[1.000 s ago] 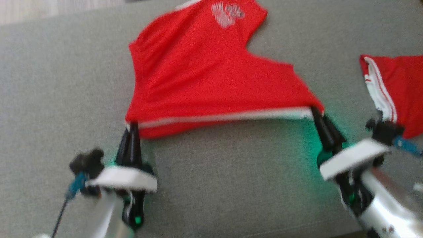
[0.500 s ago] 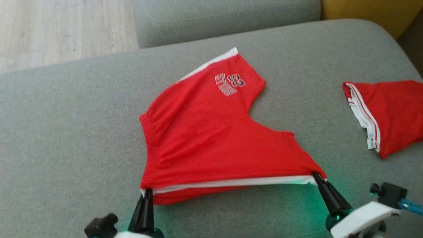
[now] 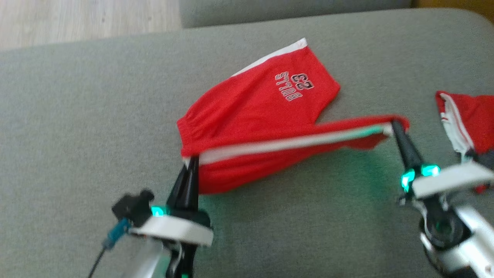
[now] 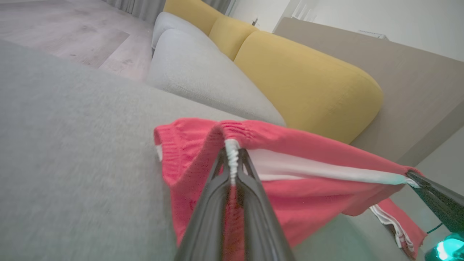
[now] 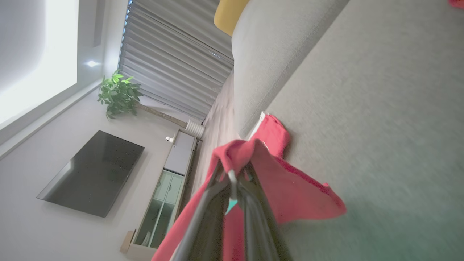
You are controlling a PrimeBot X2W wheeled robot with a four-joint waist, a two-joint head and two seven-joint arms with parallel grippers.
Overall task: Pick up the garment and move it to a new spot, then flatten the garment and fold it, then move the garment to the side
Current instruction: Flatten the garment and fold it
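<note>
The garment [image 3: 266, 108] is a pair of red shorts with a white side stripe and a white printed logo, lying on the grey couch seat [image 3: 77, 127]. Its near edge is lifted off the seat and stretched between both grippers. My left gripper [image 3: 192, 159] is shut on the waistband corner [image 4: 232, 152] at the lower left. My right gripper [image 3: 394, 124] is shut on the leg-hem corner [image 5: 235, 159] at the right. The far leg with the logo still rests flat on the cushion.
A second red garment [image 3: 467, 119] with white trim lies at the right edge of the seat, close to my right arm. A grey cushion [image 4: 203, 79] and yellow backrests [image 4: 311, 83] stand behind. Wooden floor [image 3: 77, 19] lies beyond the seat's far left.
Both grippers have raised the near striped edge, so the near leg now hangs lifted. The head view has also shifted.
</note>
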